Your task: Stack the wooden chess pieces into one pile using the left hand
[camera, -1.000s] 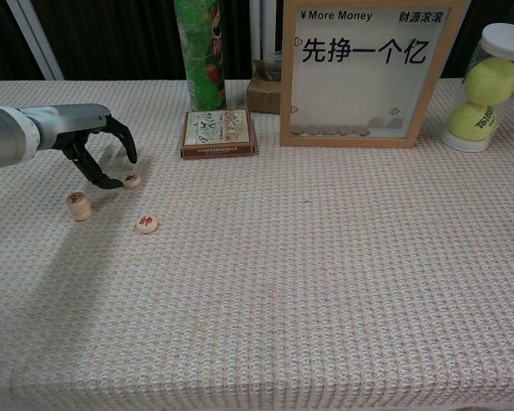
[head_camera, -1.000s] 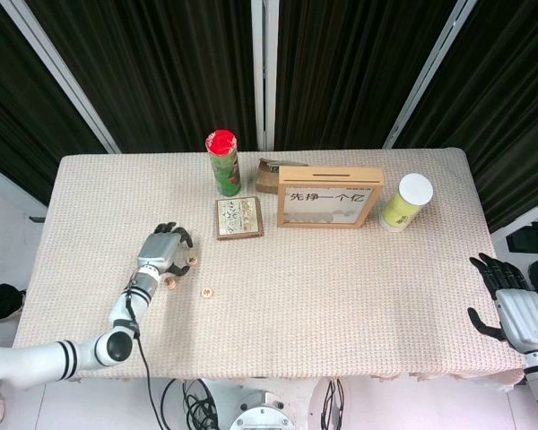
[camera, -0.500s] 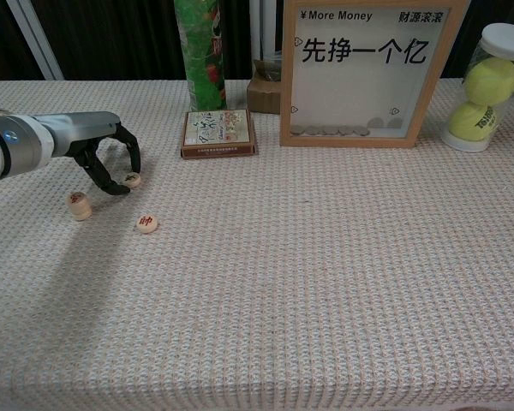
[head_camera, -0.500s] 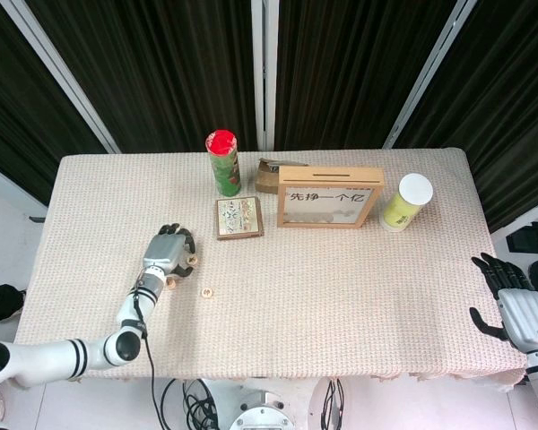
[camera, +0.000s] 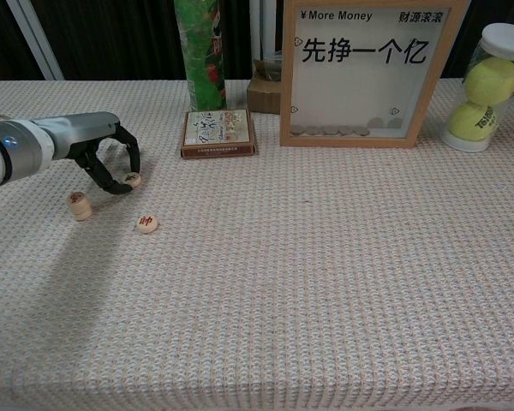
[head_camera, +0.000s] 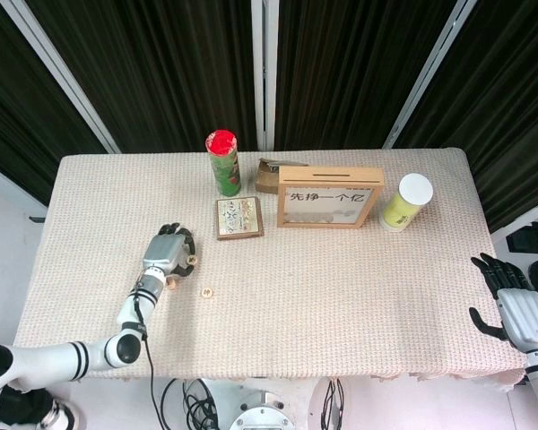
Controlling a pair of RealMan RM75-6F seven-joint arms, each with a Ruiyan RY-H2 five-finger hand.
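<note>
Our left hand (camera: 111,158) brackets the far piece (camera: 133,180), fingertips touching, not lifted; the stack (camera: 80,205) lies toward the near edge.

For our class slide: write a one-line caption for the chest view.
Left hand closes its fingertips around one wooden chess piece, three others nearby.

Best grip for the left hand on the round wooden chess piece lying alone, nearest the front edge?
Probably pinch the rim at two opposite edges, coming straight down from above. The round wooden chess piece lies flat on the woven tablecloth, a low disc with its red-character face up, so only the thin rim offers purchase. It sits apart from the other pieces, leaving room around it. The left hand hovers just behind it.
</note>
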